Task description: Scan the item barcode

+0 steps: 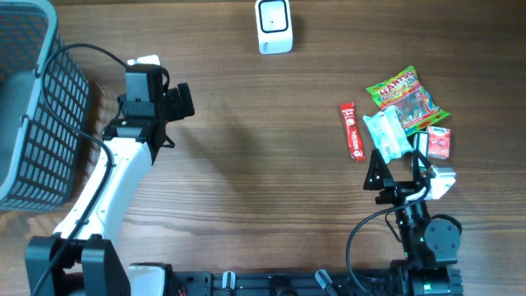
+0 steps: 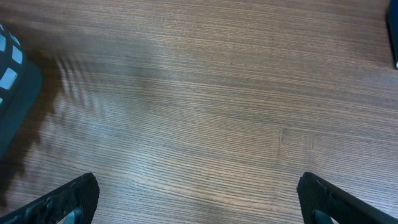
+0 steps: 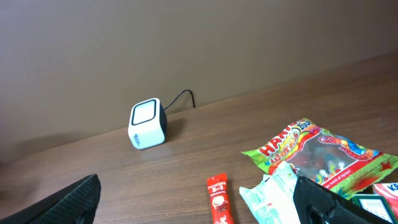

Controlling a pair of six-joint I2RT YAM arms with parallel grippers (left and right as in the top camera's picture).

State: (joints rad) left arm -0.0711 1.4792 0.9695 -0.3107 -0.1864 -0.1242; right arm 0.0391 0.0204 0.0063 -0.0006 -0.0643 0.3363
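Lowering the right gripper [image 1: 400, 168], jaws spread like the left gripper's [image 2: 199, 208], onto the red sachet [image 1: 352, 131] beside the pile should ease a clean pinch.

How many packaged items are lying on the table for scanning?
5: red stick sachet leftmost, gummy bag at the top, pale green packet in the middle, red packet on the right, small dark box beside it; overlaps may hide more.
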